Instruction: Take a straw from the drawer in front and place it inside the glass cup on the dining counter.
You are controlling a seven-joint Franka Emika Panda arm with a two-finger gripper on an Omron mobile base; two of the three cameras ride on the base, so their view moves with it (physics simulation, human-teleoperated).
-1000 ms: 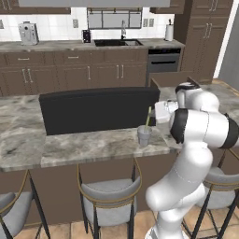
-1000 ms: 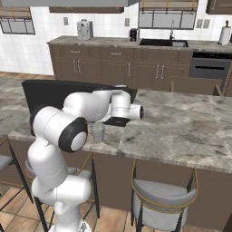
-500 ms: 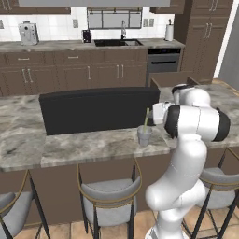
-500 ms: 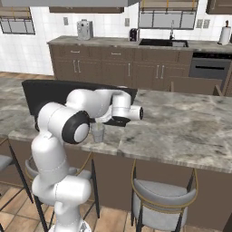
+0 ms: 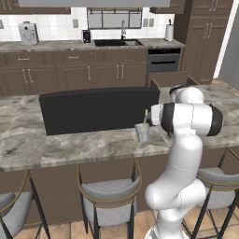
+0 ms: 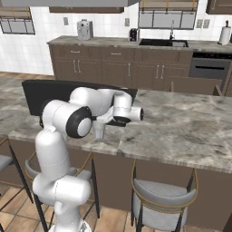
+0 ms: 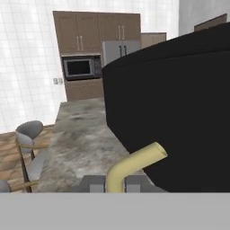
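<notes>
Straw [image 7: 134, 165] clamped between the gripper [image 7: 116, 183] fingers, its lower end down in the glass cup [image 5: 142, 132]. Cup stands on the dining counter [image 5: 84, 144] near the front edge, just in front of the upright black panel [image 5: 98, 110]. Stool [image 5: 108, 197] sits below the cup.

glass cup [image 6: 99, 131] half behind the arm

I see the glass cup [image 5: 142, 132] on the dining counter [image 5: 84, 144], in front of the upright black panel. The straw [image 5: 145, 117] rises from the cup. Stools [image 5: 108, 198] stand before the counter; the sink [image 5: 116, 42] lies on the back run behind.
</notes>
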